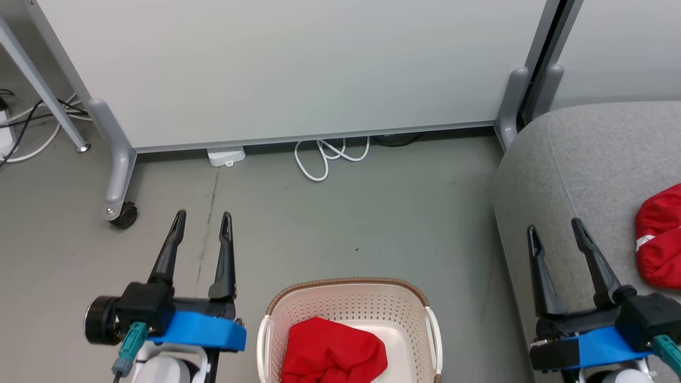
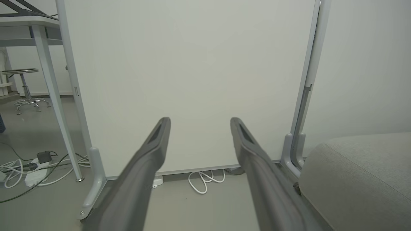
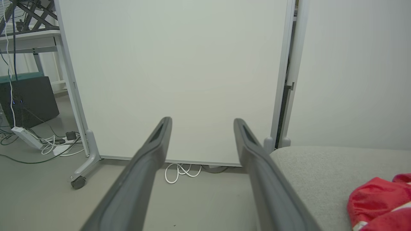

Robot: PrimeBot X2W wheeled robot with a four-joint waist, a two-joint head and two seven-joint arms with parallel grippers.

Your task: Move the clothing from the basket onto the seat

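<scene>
Now, red clothing [image 1: 332, 351] in basket [image 1: 351, 306], on seat [image 1: 585, 159]

bright, even light, faint shadows (close foreground blurred)

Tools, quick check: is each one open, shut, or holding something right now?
Left tool: open, holding nothing.
Right tool: open, holding nothing.
</scene>
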